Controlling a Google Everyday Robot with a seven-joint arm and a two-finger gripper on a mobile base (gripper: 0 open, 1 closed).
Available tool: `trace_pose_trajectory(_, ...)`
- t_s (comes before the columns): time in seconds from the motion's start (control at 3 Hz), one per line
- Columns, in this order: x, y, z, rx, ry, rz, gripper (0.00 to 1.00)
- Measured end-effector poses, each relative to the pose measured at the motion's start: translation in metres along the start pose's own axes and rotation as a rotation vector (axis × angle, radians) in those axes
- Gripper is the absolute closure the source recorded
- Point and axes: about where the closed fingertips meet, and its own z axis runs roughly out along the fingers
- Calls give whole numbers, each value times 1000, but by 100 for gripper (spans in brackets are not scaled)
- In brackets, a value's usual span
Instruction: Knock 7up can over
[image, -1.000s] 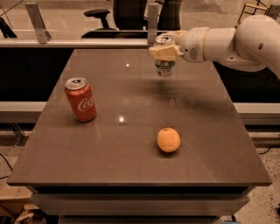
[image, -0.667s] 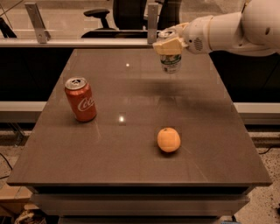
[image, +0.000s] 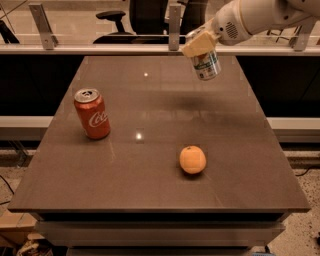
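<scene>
The 7up can (image: 207, 67) hangs in the air over the far right part of the table (image: 150, 190) and does not touch it. The gripper (image: 201, 46) is closed on the top of the can and holds it a bit tilted. If the grip slips, the can could drop, bounce and roll off the far edge close by. It could also land standing up, so not knocked over. The white arm (image: 260, 17) reaches in from the top right, high above the table.
</scene>
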Motion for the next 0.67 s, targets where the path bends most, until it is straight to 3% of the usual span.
trace_pose_trajectory(0.67, 29, 16, 15, -80, 211, 55, 100)
